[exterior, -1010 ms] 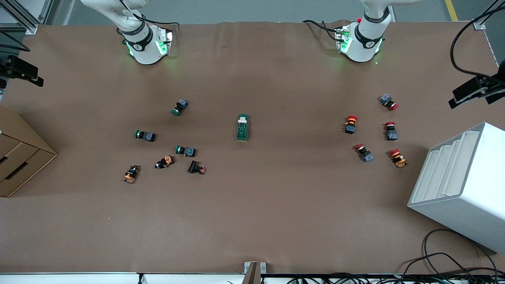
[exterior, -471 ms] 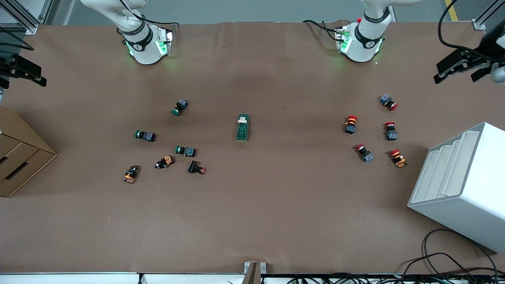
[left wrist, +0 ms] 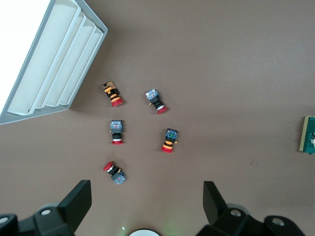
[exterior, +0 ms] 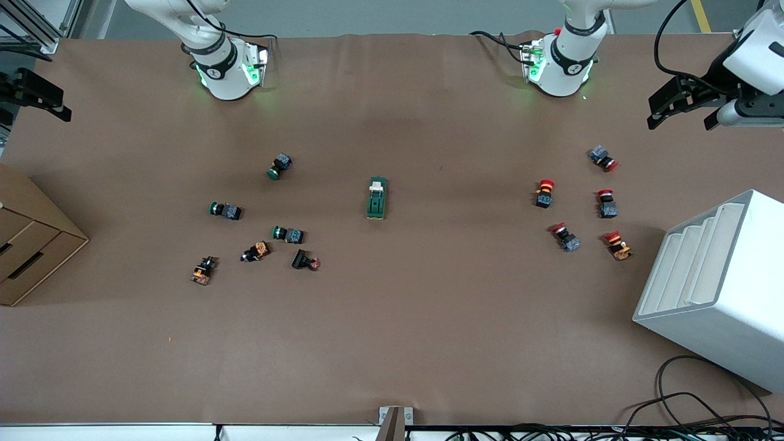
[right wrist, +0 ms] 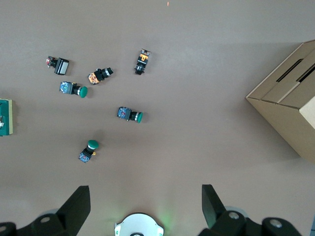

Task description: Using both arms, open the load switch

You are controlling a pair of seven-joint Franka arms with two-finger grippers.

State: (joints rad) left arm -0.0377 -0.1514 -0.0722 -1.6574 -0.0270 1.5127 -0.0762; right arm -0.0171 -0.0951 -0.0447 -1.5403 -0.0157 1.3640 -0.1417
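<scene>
Load switch (exterior: 376, 198) lies untouched at your frame's centre. Your left hand (exterior: 681, 110), upper right, and right hand (exterior: 37, 101), upper left, hang spread.

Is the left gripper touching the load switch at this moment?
Apart. The front view shows the left gripper open over the table's left-arm end, with bare table between it and the load switch at mid-table.

Table (exterior: 392, 343) covered edge to edge in brown sheet, faint creases showing. Grey floor strip along top of front view, yellow line (exterior: 701, 15) at left arm's end. Aluminium frame posts (exterior: 37, 27) at table corners. Cardboard box (exterior: 30, 242) at right arm's end; white slotted bin (exterior: 716, 288) at left arm's end. Black cables (exterior: 692, 410) bunched near front camera. Lighting even, shadows soft.
</scene>
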